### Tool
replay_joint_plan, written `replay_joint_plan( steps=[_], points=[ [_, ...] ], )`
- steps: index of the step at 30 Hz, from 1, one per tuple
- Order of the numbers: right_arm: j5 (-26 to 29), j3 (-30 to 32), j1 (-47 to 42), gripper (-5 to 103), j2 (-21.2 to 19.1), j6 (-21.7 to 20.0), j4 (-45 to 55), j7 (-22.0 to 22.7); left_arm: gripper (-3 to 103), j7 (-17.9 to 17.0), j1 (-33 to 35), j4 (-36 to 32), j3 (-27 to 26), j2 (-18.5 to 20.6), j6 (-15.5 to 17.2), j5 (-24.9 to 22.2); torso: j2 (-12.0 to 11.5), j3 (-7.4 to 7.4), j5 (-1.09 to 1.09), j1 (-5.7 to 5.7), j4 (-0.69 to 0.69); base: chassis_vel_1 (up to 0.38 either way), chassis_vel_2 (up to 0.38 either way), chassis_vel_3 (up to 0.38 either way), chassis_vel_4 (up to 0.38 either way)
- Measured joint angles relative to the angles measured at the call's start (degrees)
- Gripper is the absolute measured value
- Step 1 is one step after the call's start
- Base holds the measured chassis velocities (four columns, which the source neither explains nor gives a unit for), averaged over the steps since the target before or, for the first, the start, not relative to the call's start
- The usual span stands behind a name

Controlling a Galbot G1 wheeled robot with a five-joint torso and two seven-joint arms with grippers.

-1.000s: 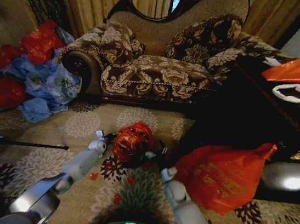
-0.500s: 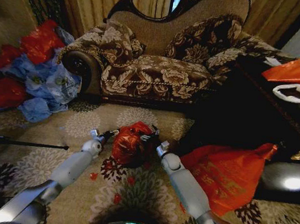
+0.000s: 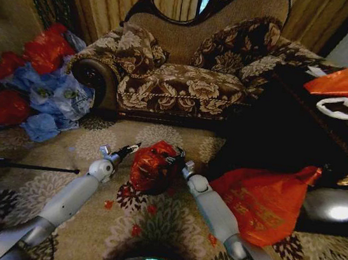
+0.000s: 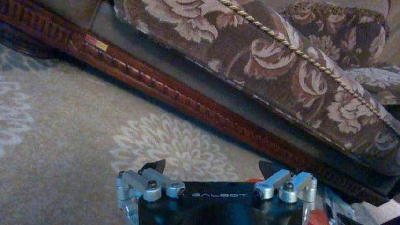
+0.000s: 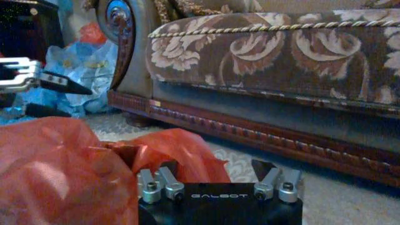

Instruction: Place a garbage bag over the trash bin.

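Red garbage bag (image 3: 153, 166) covers bin on carpet (image 3: 62, 154); left gripper (image 3: 130, 148) and right gripper (image 3: 176, 158) flank it, jaws wide, empty.

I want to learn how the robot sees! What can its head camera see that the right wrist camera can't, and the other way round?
The head view alone takes in both arms from above, with the left gripper open beside the garbage bag, the big bulging orange bag on the carpet and the sofa's back cushions. The right wrist view alone looks low along the floor, with the right gripper open at the bag's edge and the sofa's carved wooden base rail up close. Both show the red-orange bag, the sofa and the blue bags heaped by its arm.
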Motion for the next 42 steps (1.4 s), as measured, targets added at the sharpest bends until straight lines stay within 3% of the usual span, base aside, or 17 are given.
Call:
replay_joint_plan(
  steps=[2, 3, 4, 6, 14, 15, 17, 19, 22, 25, 31, 34, 40, 42],
  points=[
    [0.2, 0.0, 0.1, 73, 0.0, 0.0, 0.0, 0.0, 99, 0.0, 0.3, -0.3, -0.1, 0.2, 0.1, -0.2, 0.0, 0.0, 0.0, 0.0, 0.0, 0.0, 0.0, 0.0, 0.0],
    [0.4, 0.1, 0.2, 62, 0.1, 0.1, -0.3, 0.0, 99, 0.0, 0.5, -0.4, -0.2, 0.2, 0.1, -0.2, 0.0, 0.0, 0.0, 0.0, 0.01, 0.0, 0.0, 0.0, 0.0],
    [0.4, 0.1, 0.2, 62, 0.1, 0.1, -0.3, 0.0, 99, 0.0, 0.5, -0.4, -0.2, 0.2, 0.1, -0.2, 0.0, 0.0, 0.0, 0.0, 0.01, 0.0, 0.0, 0.0, 0.0],
    [0.4, 0.3, 0.5, 51, 0.7, 0.7, -1.1, 0.0, 99, 0.0, 0.8, -0.4, -0.2, 0.2, 0.1, -0.3, 0.0, 0.0, 0.0, 0.0, 0.0, 0.0, 0.0, 0.0, 0.0],
    [2.6, 0.7, 2.5, 30, 2.9, 1.4, -3.4, 1.1, 99, 0.1, 2.8, -1.8, -0.9, 0.5, 0.2, -0.4, 0.0, 0.0, 0.0, 0.0, 0.01, 0.0, 0.0, 0.0, 0.0],
    [3.0, 1.2, 3.6, 19, 3.8, 1.4, -5.2, 1.2, 99, 0.1, 3.3, -2.4, -1.1, 0.5, 0.3, -0.4, 0.0, 0.0, 0.0, 0.0, 0.01, 0.0, 0.0, 0.0, 0.0],
    [3.0, 1.5, 4.3, 19, 4.3, 1.4, -6.5, 1.1, 99, 0.1, 3.6, -2.9, -1.2, 0.5, 0.3, -0.4, 0.0, 0.0, -0.01, 0.0, 0.01, 0.0, 0.0, 0.0, 0.0],
    [3.0, 2.6, 5.9, 8, 5.6, 1.6, -10.6, 0.5, 99, 0.1, 3.9, -3.7, -1.2, 0.6, 0.5, -0.5, 0.0, 0.0, 0.0, 0.0, 0.03, 0.0, 0.0, 0.0, 0.0],
    [3.0, 3.1, 6.4, 2, 6.2, 1.8, -12.5, 0.2, 99, 0.1, 3.9, -4.1, -1.1, 0.6, 0.7, -0.7, 0.0, 0.0, -0.01, 0.0, 0.01, 0.0, 0.0, 0.0, 0.0],
    [3.1, 4.1, 7.0, 0, 7.4, 1.4, -15.6, -0.2, 102, 0.0, 3.9, -4.9, -1.1, 0.7, 0.9, -1.0, 0.0, 0.0, 0.0, 0.0, 0.01, 0.0, 0.0, 0.0, 0.0],
    [1.9, 5.2, 7.2, 0, 8.2, 1.0, -19.1, -1.2, 97, 0.0, 4.0, -5.6, -1.2, 1.0, 1.0, -1.4, 0.0, 0.0, 0.0, 0.0, 0.02, 0.0, 0.0, 0.0, 0.0],
    [1.6, 4.6, 5.7, 0, 7.5, 0.1, -18.6, -1.9, 102, -0.1, 3.7, -5.8, -1.4, 1.3, 1.0, -1.7, 0.0, 0.0, 0.0, 0.0, 0.01, 0.0, 0.0, 0.0, 0.0],
    [5.3, 4.4, 1.9, -2, 4.2, -1.4, -12.6, -4.5, 99, -0.9, 2.3, -8.6, -1.3, 3.0, 1.5, -3.2, 0.0, 0.0, 0.01, 0.0, 0.02, 0.0, 0.0, 0.0, 0.0],
    [6.9, 5.5, 0.3, 9, 2.7, -1.5, -9.1, -4.8, 99, -1.4, 1.2, -9.7, -1.0, 3.8, 1.8, -3.9, 0.0, 0.0, 0.01, 0.0, 0.01, 0.0, 0.0, 0.0, 0.0]
  ],
)
